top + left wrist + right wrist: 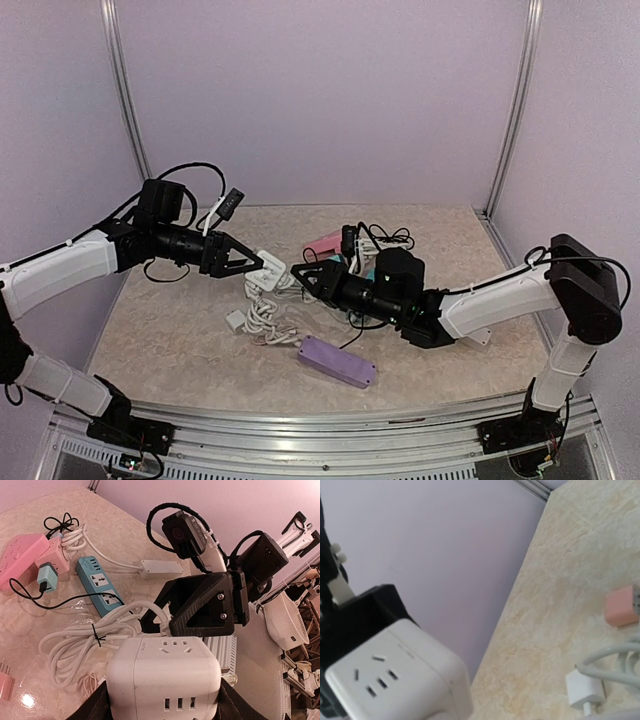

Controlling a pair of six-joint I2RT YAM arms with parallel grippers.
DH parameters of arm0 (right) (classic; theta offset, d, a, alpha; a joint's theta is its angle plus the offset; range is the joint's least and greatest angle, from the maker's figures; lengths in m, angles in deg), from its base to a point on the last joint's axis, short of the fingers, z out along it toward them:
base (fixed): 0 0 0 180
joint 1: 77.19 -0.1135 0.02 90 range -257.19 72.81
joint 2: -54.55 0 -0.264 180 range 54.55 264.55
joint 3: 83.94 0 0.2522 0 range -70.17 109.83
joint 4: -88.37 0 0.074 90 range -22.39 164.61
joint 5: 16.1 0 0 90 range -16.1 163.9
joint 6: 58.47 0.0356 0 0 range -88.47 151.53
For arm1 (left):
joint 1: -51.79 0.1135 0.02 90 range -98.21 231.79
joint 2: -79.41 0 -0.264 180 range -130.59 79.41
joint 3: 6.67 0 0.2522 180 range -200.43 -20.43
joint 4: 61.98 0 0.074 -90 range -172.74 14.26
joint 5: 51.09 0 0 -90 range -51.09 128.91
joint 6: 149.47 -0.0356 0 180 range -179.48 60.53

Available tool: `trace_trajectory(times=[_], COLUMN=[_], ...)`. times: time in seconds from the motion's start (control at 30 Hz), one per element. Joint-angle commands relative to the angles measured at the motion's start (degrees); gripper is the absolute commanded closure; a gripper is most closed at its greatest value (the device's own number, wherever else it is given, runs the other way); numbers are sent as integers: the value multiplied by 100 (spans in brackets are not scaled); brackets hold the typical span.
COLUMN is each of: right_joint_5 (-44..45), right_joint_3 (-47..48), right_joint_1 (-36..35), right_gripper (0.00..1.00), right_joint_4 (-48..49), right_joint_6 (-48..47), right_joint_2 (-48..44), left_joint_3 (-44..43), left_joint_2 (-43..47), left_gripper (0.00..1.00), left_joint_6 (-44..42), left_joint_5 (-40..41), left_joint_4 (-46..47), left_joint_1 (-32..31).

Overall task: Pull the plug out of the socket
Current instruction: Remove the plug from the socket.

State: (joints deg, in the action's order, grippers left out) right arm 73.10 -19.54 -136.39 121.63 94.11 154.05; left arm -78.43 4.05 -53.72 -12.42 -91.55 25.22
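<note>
Socket (272, 266): white cube, held up off the table (180, 340), clamped across its sides by the left gripper (258, 264). Its dark fingers (97, 705) flank the cube at the bottom of the left wrist view.

Right gripper (300, 277): just beside the socket, on the side away from the left gripper, nose pointing at it. The two grippers meet nearly head-on along one line, with the socket between them. The right jaws stand part-way apart; cannot tell whether they bear on anything.

Plug: not seen outright. Every outlet that shows on the socket is empty, in both wrist views. A white cord (150, 610) arches over the socket's far edge and drops behind it, right at the right gripper's fingertips (147, 626).

Judgement: the plug sits on that hidden far face, straight ahead of the right gripper, pins running along the gripper-to-gripper line. The right gripper is the nearer and the only free one. The pull should go straight back from the socket along that line, with the left gripper bracing. An oblique tug may bind the pins or twist the cube in its clamp.

Views:
- Top: gives the head-on line-up, not the contact.
- Left wrist: shows the cord at the right fingertips.
- Right wrist: shows one empty socket face, none of its own fingers, and a loose charger (585, 690) on the table beyond the socket.
</note>
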Motion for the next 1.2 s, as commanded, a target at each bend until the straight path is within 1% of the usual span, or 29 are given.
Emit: trace_trajectory(times=[0.0,0.07,0.1,0.17,0.27,0.3,0.53,0.7,0.8,0.97,1.17], right_joint_5=[353,405,417,445,477,480,766,1121,1211,1234,1470], right_joint_3=[180,206,224,236,216,210,46,-198,-212,-192,-337], right_joint_1=[-10,-15,-14,-15,-19,-17,-39,-47,-41,-42,-54], right_gripper=[64,68,72,83,97,100,100,100,100,100,100], right_joint_4=[242,326,343,420,476,482,402,313,200,121,3], right_joint_6=[114,145,160,181,238,237,184,216,236,230,213], right_joint_2=[160,187,198,224,237,236,13,-186,-238,-243,-393], left_joint_3=[-106,-111,-107,-107,-108,-109,-107,-27,5,8,43], left_joint_2=[258,249,249,249,248,249,266,357,412,420,433], left_gripper=[90,90,90,90,90,90,90,91,91,91,91], left_joint_6=[-40,-28,-4,13,4,4,20,215,298,316,403], left_joint_5=[-579,-559,-532,-484,-463,-441,-327,-454,-502,-518,-509], left_joint_4=[503,504,508,509,496,500,490,716,793,804,879], left_joint_1=[-85,-85,-81,-77,-68,-62,-5,226,343,371,439])
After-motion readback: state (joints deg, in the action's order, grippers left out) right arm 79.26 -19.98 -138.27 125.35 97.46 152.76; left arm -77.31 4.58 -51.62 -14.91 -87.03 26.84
